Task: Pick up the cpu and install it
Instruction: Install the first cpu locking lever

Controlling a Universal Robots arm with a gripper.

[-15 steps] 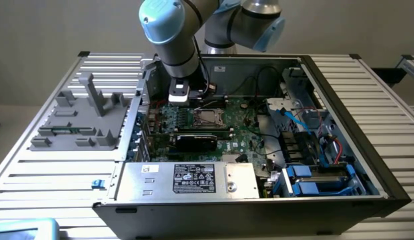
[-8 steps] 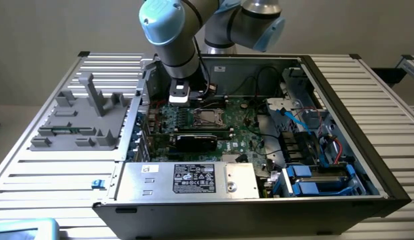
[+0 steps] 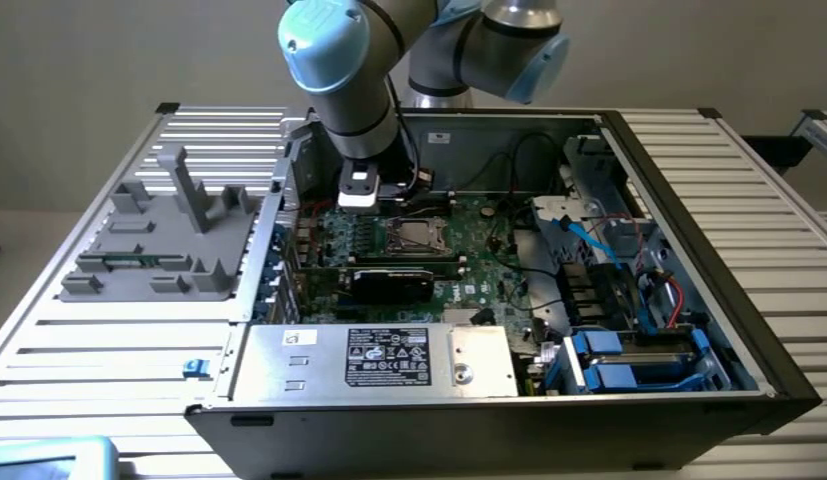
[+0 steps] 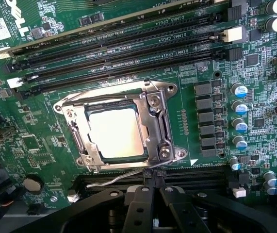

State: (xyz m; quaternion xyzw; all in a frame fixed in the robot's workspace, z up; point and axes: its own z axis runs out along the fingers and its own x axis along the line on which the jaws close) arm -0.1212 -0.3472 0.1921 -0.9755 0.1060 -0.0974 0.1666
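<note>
Light was even and fairly bright in the exterior view, falling from above onto the slatted table (image 3: 733, 215) and the pale wall. The inside of the computer case (image 3: 653, 330) lay dimmer, with shadow deepest under the arm (image 3: 353, 95). In the wrist view the cpu (image 4: 116, 132) glared nearly white, its surface washed out, and the socket frame (image 4: 158, 109) caught bright highlights. The motherboard (image 4: 254, 87) looked sharp and saturated green. The gripper (image 4: 150, 191) was a dark, soft-edged mass close to the lens.
</note>
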